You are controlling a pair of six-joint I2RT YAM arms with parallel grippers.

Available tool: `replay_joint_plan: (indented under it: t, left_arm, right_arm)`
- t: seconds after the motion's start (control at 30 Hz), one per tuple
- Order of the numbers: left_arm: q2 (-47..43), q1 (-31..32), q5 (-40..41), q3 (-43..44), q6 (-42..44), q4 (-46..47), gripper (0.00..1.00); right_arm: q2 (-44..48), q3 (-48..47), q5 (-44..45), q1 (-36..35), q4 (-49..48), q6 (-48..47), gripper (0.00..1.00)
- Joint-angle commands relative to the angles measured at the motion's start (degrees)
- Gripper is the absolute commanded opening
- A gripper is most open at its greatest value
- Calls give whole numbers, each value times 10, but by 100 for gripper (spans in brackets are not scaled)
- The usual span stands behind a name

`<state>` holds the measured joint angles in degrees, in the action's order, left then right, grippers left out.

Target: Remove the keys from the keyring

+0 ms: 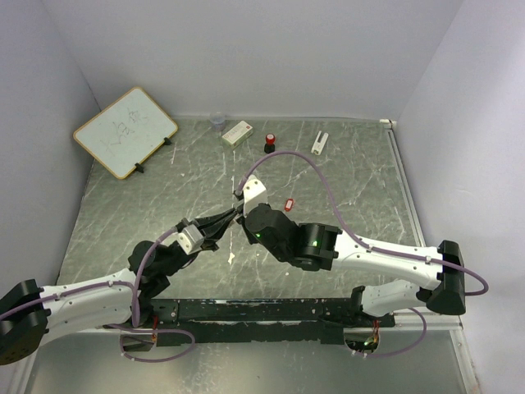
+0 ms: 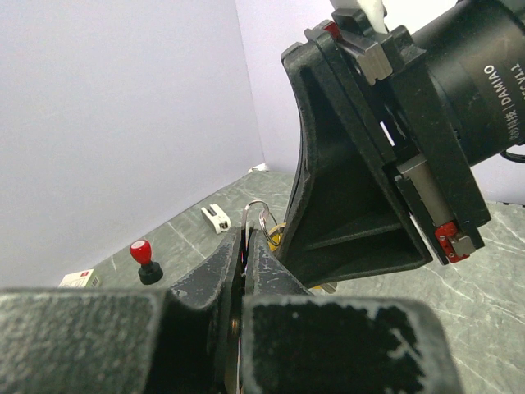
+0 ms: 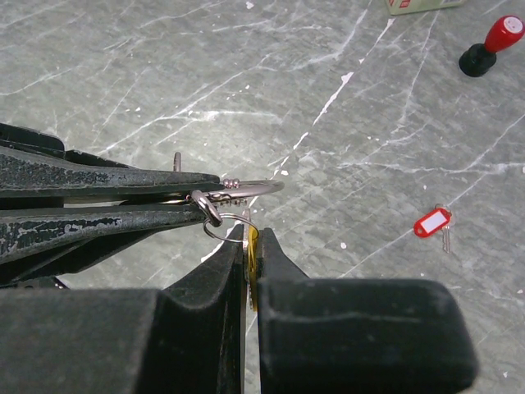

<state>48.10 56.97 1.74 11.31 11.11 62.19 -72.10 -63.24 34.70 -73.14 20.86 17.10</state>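
My left gripper (image 2: 246,240) is shut on the silver keyring (image 2: 256,212) and holds it above the table. In the right wrist view the keyring (image 3: 250,189) sticks out from between the left fingers (image 3: 98,222), with a small wire ring (image 3: 227,227) hanging from it. My right gripper (image 3: 253,240) is shut on the yellow-headed key (image 3: 253,250), right below the ring. The two grippers meet tip to tip at mid-table: left (image 1: 223,222), right (image 1: 244,215). A red-headed key (image 3: 432,222) lies loose on the table (image 1: 289,203).
At the back stand a tilted whiteboard (image 1: 125,131), a small clear cup (image 1: 217,121), a white box (image 1: 238,132), a red-topped black knob (image 1: 269,144) and a white clip-like piece (image 1: 320,141). Walls close three sides.
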Motion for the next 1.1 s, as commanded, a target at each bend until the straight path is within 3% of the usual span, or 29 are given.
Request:
replay_joint_plan:
  t: [0.0, 0.47, 1.07]
  left_arm:
    - [-32, -1, 27, 24, -4, 111, 7]
    - [-9, -1, 33, 18, 7, 125, 7]
    - [-44, -1, -56, 29, -47, 134, 7]
  right_arm:
    - [19, 17, 68, 20, 85, -8, 0]
    - [22, -10, 58, 20, 87, -17, 0]
    - [41, 30, 2, 20, 17, -70, 0]
